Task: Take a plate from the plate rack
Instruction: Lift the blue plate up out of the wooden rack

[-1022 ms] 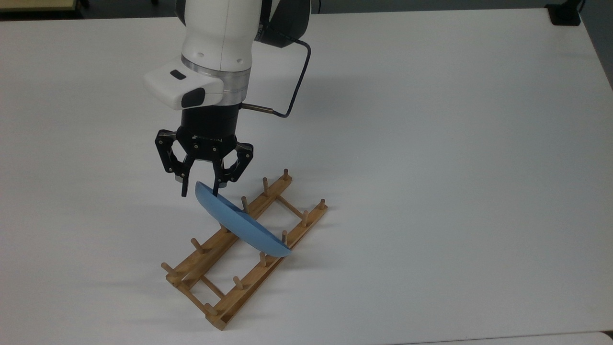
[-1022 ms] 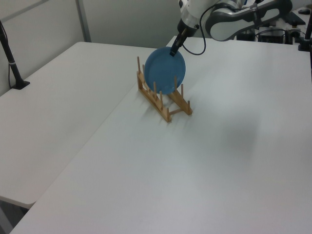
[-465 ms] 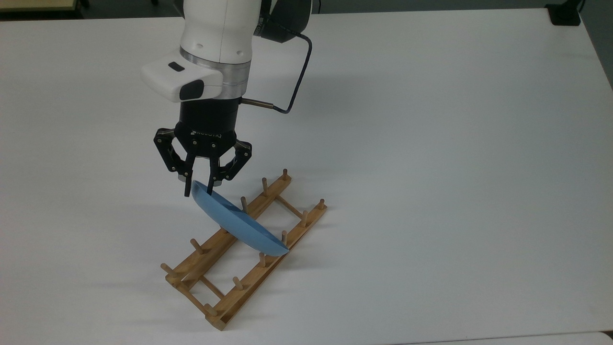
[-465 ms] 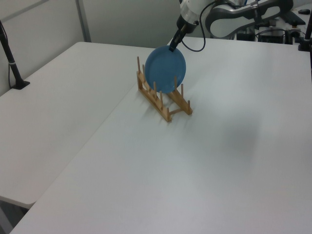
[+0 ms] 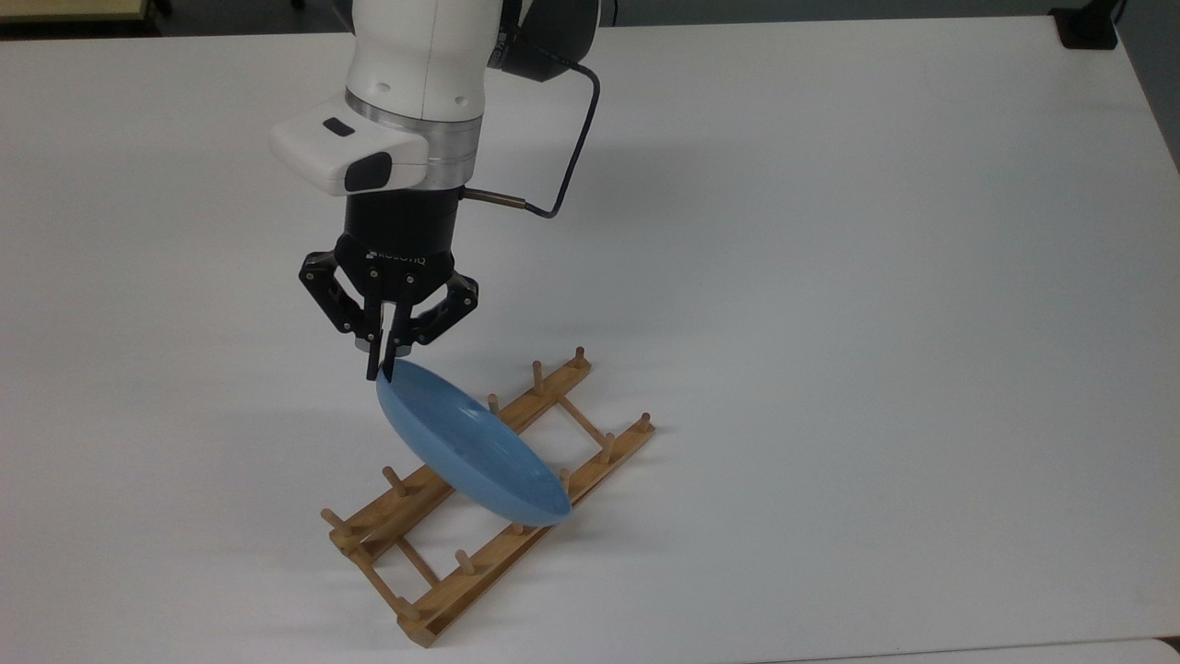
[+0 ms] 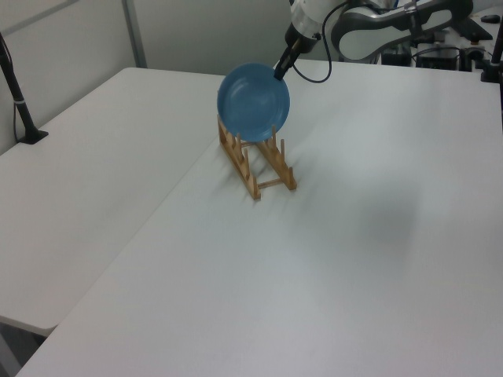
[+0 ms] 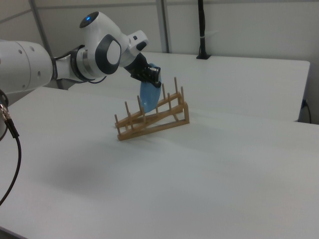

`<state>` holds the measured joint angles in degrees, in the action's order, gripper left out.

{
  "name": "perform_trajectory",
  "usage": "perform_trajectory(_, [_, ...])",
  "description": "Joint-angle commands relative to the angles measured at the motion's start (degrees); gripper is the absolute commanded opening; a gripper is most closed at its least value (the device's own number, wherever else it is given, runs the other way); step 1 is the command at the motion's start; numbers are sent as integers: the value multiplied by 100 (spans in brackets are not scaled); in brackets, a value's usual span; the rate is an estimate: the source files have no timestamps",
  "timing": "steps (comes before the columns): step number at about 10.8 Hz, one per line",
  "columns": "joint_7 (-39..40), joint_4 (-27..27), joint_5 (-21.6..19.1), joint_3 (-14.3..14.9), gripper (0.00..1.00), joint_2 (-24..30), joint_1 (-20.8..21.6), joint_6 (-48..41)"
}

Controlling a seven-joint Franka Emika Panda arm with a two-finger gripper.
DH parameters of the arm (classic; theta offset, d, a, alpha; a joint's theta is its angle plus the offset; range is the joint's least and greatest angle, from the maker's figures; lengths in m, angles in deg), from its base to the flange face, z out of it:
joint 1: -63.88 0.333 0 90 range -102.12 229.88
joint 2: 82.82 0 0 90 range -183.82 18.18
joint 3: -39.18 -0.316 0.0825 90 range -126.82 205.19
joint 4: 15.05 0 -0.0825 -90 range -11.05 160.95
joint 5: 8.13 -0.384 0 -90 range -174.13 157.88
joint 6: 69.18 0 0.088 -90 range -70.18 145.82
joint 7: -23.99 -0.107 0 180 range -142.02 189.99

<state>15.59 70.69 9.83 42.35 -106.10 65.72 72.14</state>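
Top view: The claw (image 5: 384,369) is clenched on the upper rim of the plate (image 5: 470,447), with both fingers pressed together on the edge. Half a second ago the fingers straddled the rim with a gap; that gap is now gone. The plate hangs below the claw and slants down toward the top view's right. The plate rack (image 5: 479,503) lies under it on the bench (image 5: 876,323), and it has shifted toward the top view's right and turned slightly since the earlier frames.

Left view: The claw (image 6: 278,74) grips the plate (image 6: 253,102) at its upper right edge. The plate sits higher than before and has moved toward the left view's left. Its lower edge overlaps the tops of the pegs of the rack (image 6: 255,163), so clearance cannot be confirmed. The rack has also moved.

Right view: The plate (image 7: 148,98) hangs below the claw (image 7: 152,75). The rack (image 7: 152,119) is flat on the bench, with one end built taller.

Assessment: The grasp is made and the lift has begun. The displaced rack suggests the plate is snagging on the pegs and dragging the rack along. The pick is not complete until the plate clears them.
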Motion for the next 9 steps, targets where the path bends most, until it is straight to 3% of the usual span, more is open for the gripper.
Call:
perform_trajectory(1, [-101,101,156,53,0,393,1,-34])
perform_trajectory(6, [-57,101,-107,0,0,772,36,-1138])
perform_trajectory(9, [415,101,-1184,-79,0,938,141,-2385])
